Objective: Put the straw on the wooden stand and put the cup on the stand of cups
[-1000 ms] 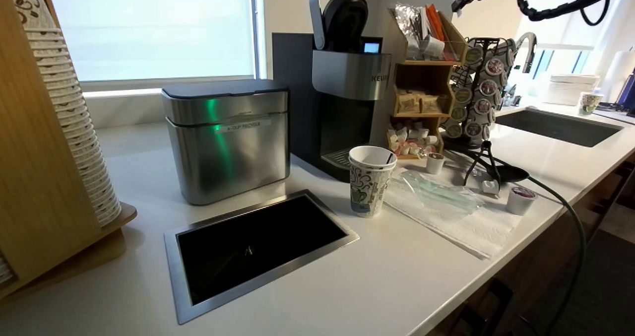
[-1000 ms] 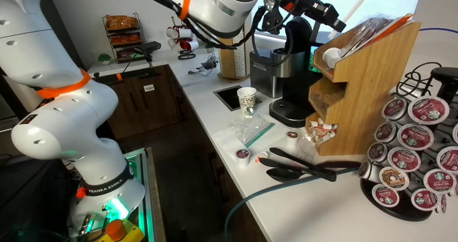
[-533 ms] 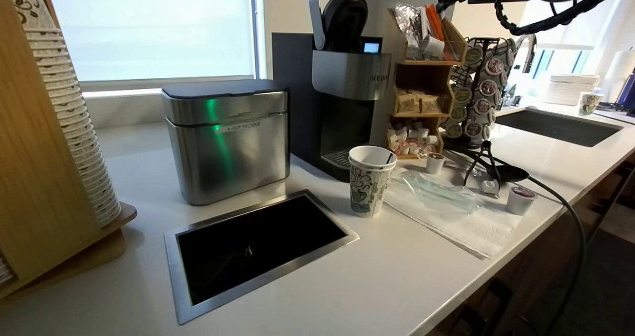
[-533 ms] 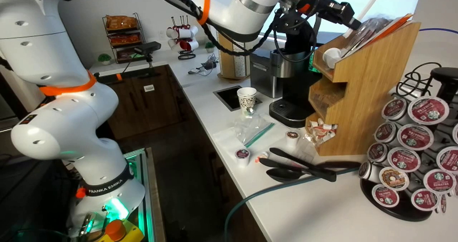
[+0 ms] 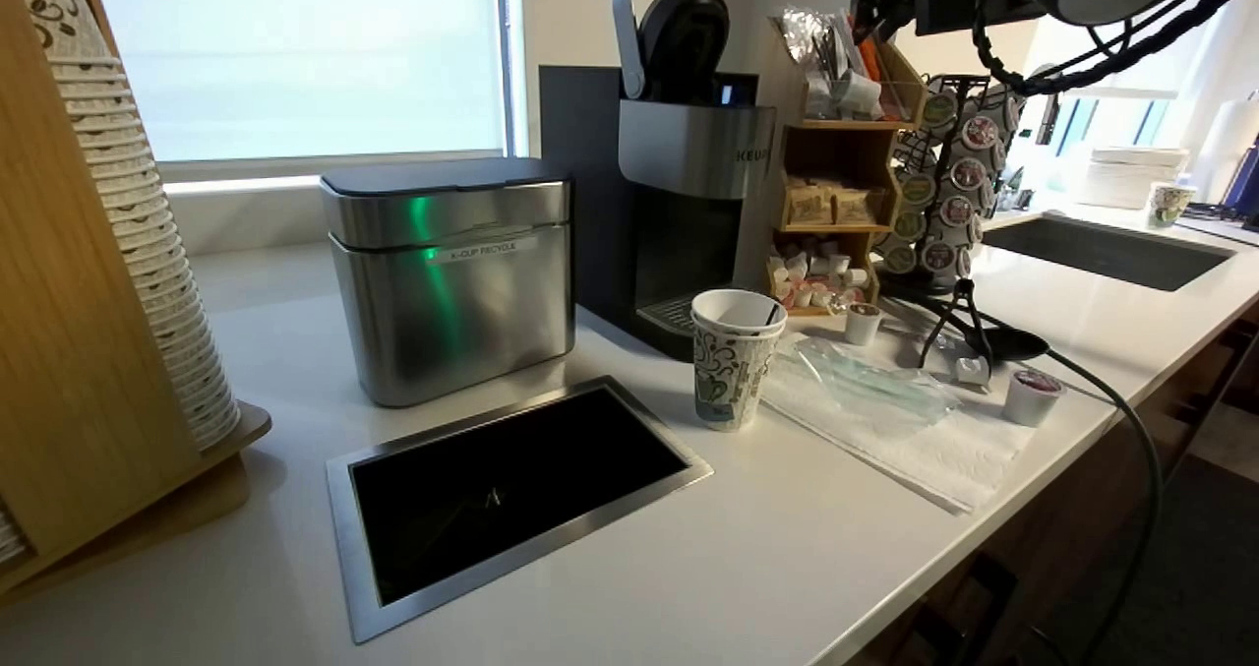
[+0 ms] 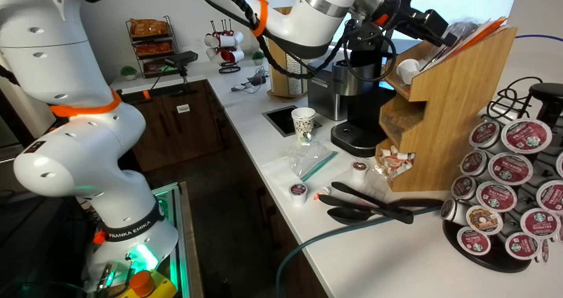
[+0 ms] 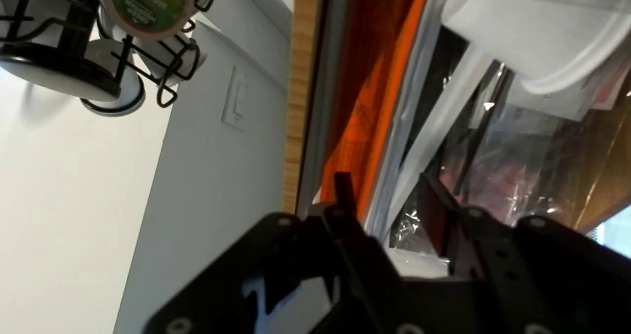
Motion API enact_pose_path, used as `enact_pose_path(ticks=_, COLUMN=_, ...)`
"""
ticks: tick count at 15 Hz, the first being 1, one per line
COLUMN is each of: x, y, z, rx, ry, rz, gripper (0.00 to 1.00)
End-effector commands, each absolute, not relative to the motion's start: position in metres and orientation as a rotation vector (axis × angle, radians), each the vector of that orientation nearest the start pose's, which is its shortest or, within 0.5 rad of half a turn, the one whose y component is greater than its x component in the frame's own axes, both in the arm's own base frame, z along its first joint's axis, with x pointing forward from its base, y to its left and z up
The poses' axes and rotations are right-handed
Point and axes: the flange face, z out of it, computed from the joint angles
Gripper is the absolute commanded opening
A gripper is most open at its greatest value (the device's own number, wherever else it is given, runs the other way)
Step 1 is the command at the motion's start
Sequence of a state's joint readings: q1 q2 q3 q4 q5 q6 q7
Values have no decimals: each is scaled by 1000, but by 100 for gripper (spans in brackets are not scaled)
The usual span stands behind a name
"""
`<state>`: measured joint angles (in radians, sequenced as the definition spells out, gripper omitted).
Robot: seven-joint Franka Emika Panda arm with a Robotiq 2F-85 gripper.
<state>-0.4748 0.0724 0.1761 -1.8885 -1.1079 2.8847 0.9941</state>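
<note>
We are hanging our gripper (image 7: pixel 388 188) over the top compartment of the wooden stand (image 6: pixel 466 108), its jaws standing apart. In the wrist view the straw (image 7: pixel 435 131) is lying in that compartment, seemingly slanting between them, so we are judging the first half nearly done. The paper cups (image 5: pixel 733 361), one sitting inside another, are standing upright on the counter (image 5: pixel 708 568), just right of the sunken bin (image 5: pixel 531 547) in an exterior view.

If we are rising crookedly, a jaw could be snagging the orange sheet (image 7: pixel 367 122) or clear wrapping (image 7: pixel 522 176) and dragging the straw out. Gripping the cups too hard could be crumpling them; a bump leftward could be tipping them into the bin.

The coffee maker (image 5: pixel 689 154) is crowding their far side, while the counter is leaving us room on the near side, up to its front edge. The cup stand (image 5: pixel 69 282) is standing beyond the bin, well apart on the left.
</note>
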Motion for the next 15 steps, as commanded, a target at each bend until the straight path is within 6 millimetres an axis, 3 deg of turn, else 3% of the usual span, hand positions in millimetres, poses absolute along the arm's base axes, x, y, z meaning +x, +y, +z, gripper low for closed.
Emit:
enact_pose_path(ticks=1, x=607, y=-134, z=551, rx=-3050, ry=589, rz=-1734, gripper=71)
enact_pose_path(ticks=5, x=585, y=-121, z=557, rx=-3081, ry=564, rz=-1717, gripper=99)
enact_pose_path(ticks=7, x=573, y=-117, z=566, rx=-3071, ry=584, rz=-1733, gripper=100)
enact_pose_path(ticks=9, x=559, y=-112, z=575, rx=-3025, ry=761, rz=-1701, gripper=100)
enact_pose_path(ticks=13, x=540, y=-92, z=567, rx=-2829, ry=936, rz=-1477, gripper=100)
enact_pose_path(ticks=14, x=559, y=-102, z=574, rx=-2874, ry=865, rz=-1566, gripper=100)
enact_pose_path(ticks=15, x=554, y=-97, z=572, rx=-2852, ry=889, rz=-1530, gripper=100)
